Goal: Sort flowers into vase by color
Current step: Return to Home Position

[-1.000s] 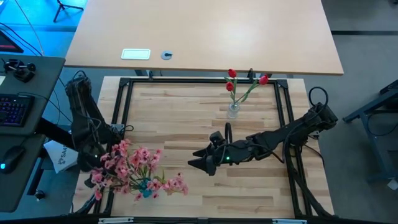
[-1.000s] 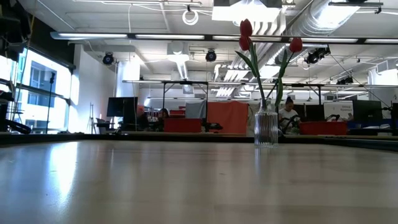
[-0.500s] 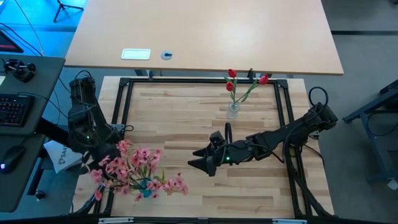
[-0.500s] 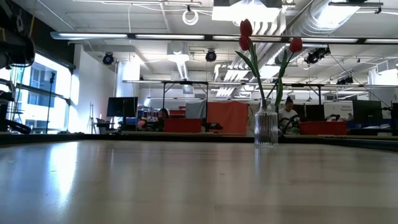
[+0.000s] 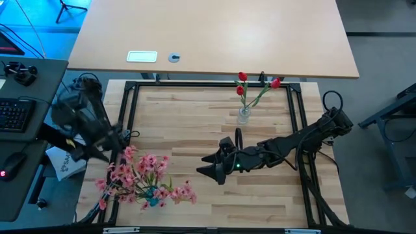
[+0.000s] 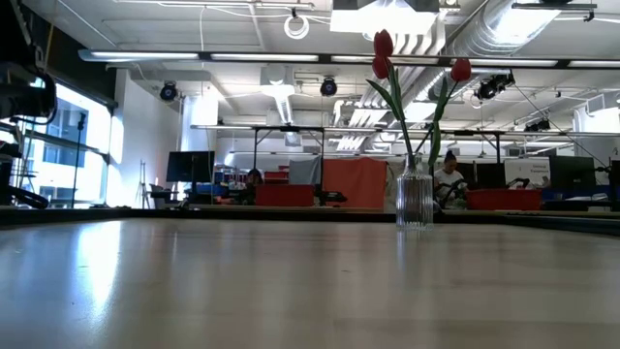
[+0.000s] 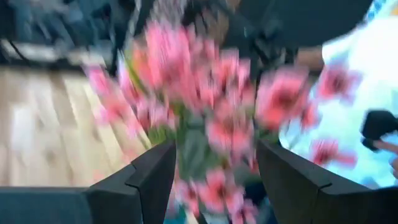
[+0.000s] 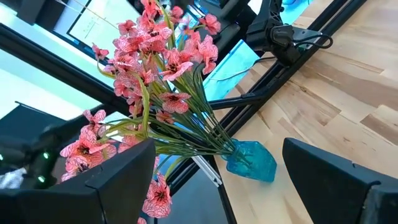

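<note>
Two claws, one part open, one spread wide, both gripping nothing. First the left gripper (image 7: 216, 149): hovering near the blue vase (image 5: 153, 198), on the side away from the other arm, fingers part open with only blurry pink flowers (image 7: 211, 93) past the gap. Reads like a nothing-left-to-carry pose, given the job. Then the right gripper (image 8: 219, 142): well above the wooden table (image 5: 195, 123), near the blue vase on the opposite side, aimed straight at it, also released, with the whole bouquet framed between its fingers.

Moving outward: pink flowers all bunched into the blue vase, stems crammed in the neck, sprays fanning out mostly toward the left arm. Probably just top-heavy blossoms flopping. Can't tell whether the blue vase is dead upright or leaning.

Well apart from the blue vase, toward the far edge: clear glass vase (image 5: 244, 116) holding the red flowers (image 5: 242, 78), standing straight in the low view. Clean split by colour, so pretty much done by the look of it. No loose stems spotted anywhere.

Stuff in the way: black frame rail (image 5: 130, 110) just beside the blue vase, with pink sprays hanging over it. Easy to snag a blossom there and drag the vase along, so worth minding for the left arm. Farther from the blue vase, off the table: keyboard (image 5: 13, 114) past the left arm, big desk (image 5: 214, 32) beyond the red bunch.
</note>
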You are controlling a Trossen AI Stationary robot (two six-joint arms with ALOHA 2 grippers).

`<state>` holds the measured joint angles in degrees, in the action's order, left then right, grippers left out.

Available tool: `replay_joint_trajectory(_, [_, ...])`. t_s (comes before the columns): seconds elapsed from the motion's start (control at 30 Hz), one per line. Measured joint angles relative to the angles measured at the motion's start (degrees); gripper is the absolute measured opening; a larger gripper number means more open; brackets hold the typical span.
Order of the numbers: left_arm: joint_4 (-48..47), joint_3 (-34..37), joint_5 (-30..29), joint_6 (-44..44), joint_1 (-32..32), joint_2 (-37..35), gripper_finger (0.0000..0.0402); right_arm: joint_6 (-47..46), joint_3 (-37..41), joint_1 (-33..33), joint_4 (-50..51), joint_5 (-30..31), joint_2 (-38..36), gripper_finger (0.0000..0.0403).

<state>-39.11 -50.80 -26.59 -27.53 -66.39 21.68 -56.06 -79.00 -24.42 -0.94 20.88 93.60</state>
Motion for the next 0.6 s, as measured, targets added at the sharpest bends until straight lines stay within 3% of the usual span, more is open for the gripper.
replay_joint_trajectory(0.2, [0.4, -8.2, -8.7, 9.6, 0.0, -0.3, 0.0211, 1.1, 0.0, 0.0, 0.0, 0.0, 0.0, 0.0348])
replay_joint_trajectory(0.37, [9.7, -8.8, -22.7, 20.8, 0.0, -0.2, 0.0211, 1.1, 0.0, 0.0, 0.4, 0.0, 0.0, 0.0348])
replay_joint_trajectory(0.47, [18.6, -6.0, -23.2, 25.8, 0.0, 0.3, 0.0211, 2.0, 0.0, 0.1, 0.2, 1.0, 0.0, 0.0348])
replay_joint_trajectory(0.6, [28.9, 0.6, -19.0, 24.1, 0.1, 1.9, 0.0211, 3.9, 0.0, 0.3, -0.6, 6.1, 0.0, 0.0348])
